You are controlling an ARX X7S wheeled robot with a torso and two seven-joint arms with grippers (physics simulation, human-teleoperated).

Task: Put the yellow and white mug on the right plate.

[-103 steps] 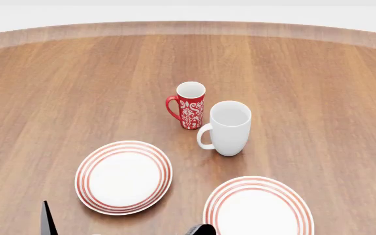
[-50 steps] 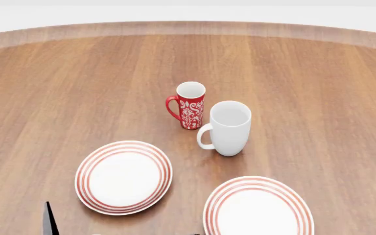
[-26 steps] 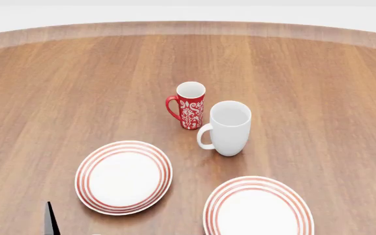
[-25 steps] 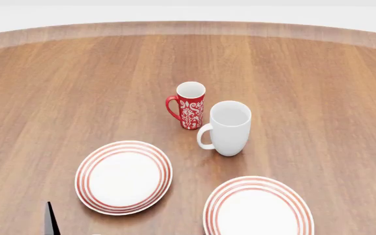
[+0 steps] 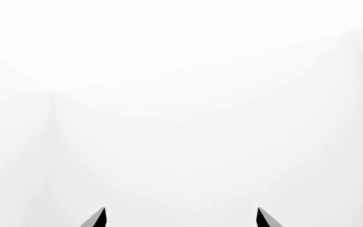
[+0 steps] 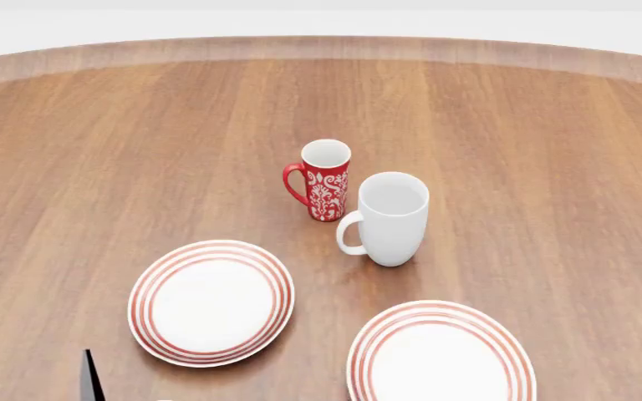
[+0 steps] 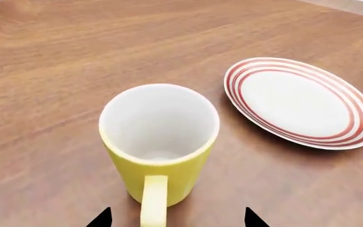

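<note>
I pulled my right pincer (image 7: 176, 218) back; now it is spread wide, yellow and white mug (image 7: 158, 144) just ahead, ready to grab.

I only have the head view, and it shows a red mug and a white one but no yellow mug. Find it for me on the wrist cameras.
Observer: The right wrist view has it. The yellow and white mug stands upright on the wooden table.
Operator: Tell me how the right gripper sits to it.
Observer: The right gripper is open, with a fingertip on either side of the mug's handle, neither touching it.
Operator: Report any plate near it.
Observer: A red-ringed plate lies beside the mug, apart from it. It is the left one of the two plates.
</note>
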